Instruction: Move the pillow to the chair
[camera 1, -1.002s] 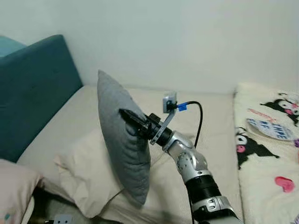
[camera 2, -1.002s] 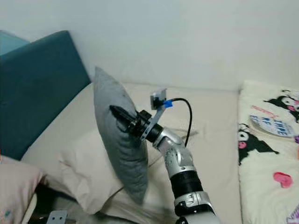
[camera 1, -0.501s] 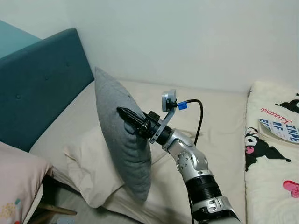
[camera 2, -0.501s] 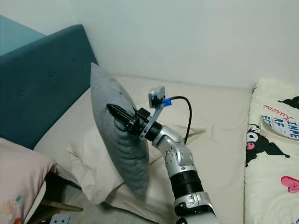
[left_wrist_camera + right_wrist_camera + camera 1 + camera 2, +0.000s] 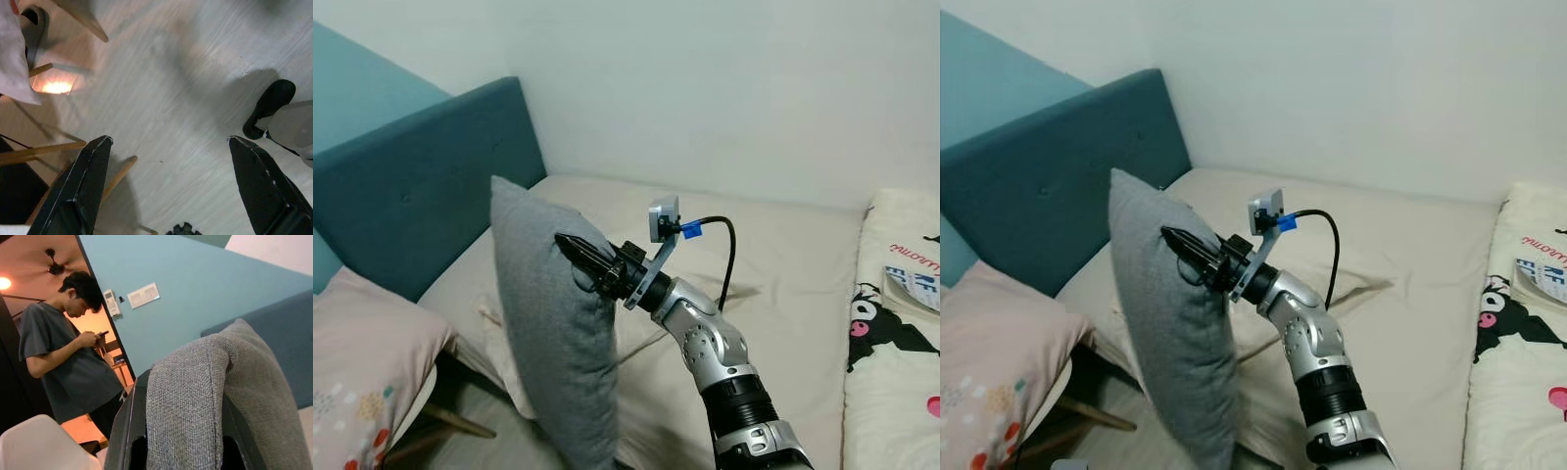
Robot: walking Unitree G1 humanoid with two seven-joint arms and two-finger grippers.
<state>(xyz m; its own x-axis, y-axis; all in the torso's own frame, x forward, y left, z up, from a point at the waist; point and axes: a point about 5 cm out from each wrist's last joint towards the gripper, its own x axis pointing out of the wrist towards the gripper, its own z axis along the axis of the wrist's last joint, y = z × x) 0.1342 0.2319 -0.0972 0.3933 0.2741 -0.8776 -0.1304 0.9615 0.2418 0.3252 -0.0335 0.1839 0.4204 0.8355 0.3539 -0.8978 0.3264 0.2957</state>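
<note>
Lifted clear of the bed's (image 5: pixel 783 245) headboard-side edge, grey pillow (image 5: pixel 553 323) hangs clamped in right gripper (image 5: pixel 579 257); thin edge pinch risks slipping.

grey pillow (image 5: pixel 553 323): 1 | cream pillow (image 5: pixel 1263 313): 1 | pink cushion (image 5: pixel 362 382): 1 | person (image 5: pixel 68 357): 1
</note>
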